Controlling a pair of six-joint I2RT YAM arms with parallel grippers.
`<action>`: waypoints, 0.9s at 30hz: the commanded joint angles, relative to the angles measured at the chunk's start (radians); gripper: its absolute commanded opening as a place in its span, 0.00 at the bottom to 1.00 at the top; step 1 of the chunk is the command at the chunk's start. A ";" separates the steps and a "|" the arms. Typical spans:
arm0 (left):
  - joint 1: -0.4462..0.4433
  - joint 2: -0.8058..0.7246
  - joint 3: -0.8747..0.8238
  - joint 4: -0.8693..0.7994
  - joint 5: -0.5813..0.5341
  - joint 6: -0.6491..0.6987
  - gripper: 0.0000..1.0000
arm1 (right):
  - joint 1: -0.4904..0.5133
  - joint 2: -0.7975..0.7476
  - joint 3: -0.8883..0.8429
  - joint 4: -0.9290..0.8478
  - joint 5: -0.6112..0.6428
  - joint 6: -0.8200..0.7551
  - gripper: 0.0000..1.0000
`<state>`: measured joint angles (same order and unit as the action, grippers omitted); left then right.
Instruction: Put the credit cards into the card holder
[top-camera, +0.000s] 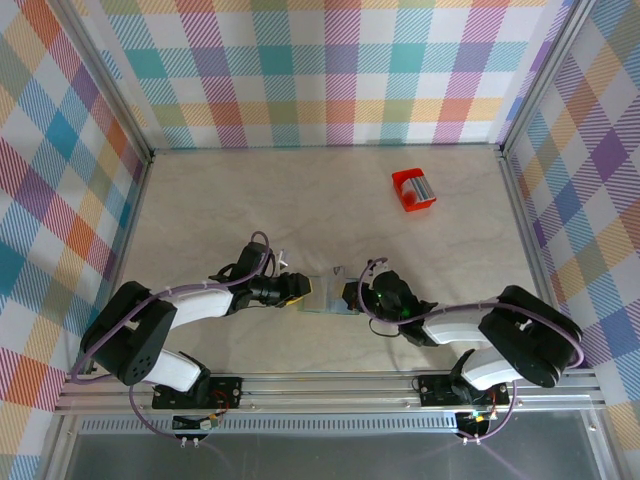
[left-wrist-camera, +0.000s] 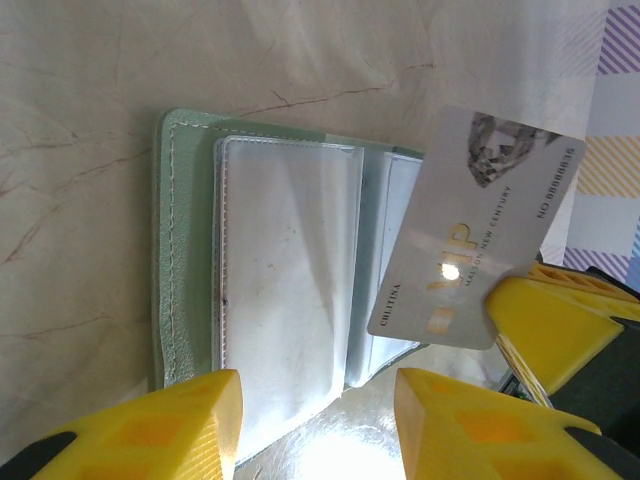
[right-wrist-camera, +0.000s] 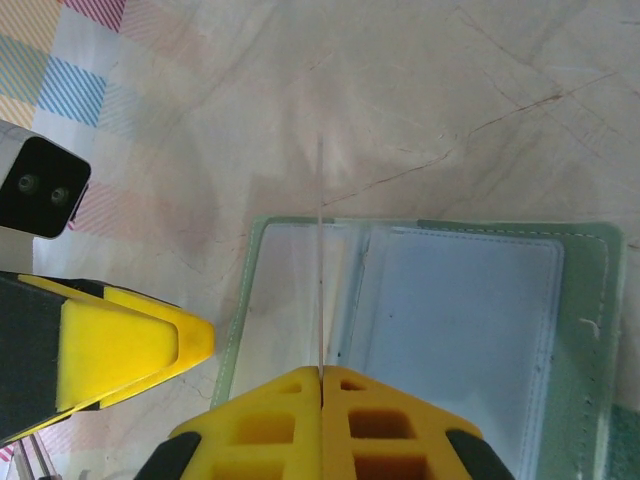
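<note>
Plaid walls close in the pale, marbled table on three sides, and your two arms meet near its front edge over the card holder. You have the holder lying open and flat, its grey-green cover facing the table and its clear plastic pockets facing up, with pale lining showing through them. Your right gripper is pinched tight on a credit card, pale grey with gold lettering. From the right wrist you see that card edge-on as a thin line, standing upright above the pocket beside the fold. From the left wrist its lower corner overlaps the holder's inner pockets; you cannot tell whether the edge has entered a slot. Your left gripper has its jaws partly apart with nothing clamped between them, and the holder's near edge lies in the gap. One of its yellow fingers sits just beside the holder's outer edge, and you cannot tell if it touches. Well apart, toward the back right of the table, a small red box holds something pale and flat, too small to make out.
</note>
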<state>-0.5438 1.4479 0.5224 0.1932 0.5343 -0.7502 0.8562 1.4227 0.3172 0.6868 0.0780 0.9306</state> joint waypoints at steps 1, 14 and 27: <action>-0.013 0.012 0.002 0.031 0.010 0.010 0.44 | -0.012 0.027 0.020 0.092 -0.033 -0.004 0.00; -0.017 0.045 -0.018 0.064 0.007 0.010 0.43 | -0.051 0.049 0.052 0.086 -0.055 -0.028 0.00; -0.021 0.063 -0.019 0.080 0.005 0.003 0.43 | -0.054 0.082 0.071 0.072 -0.045 -0.020 0.00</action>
<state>-0.5522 1.4990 0.5129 0.2409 0.5335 -0.7506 0.8097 1.4860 0.3584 0.7383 0.0406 0.9264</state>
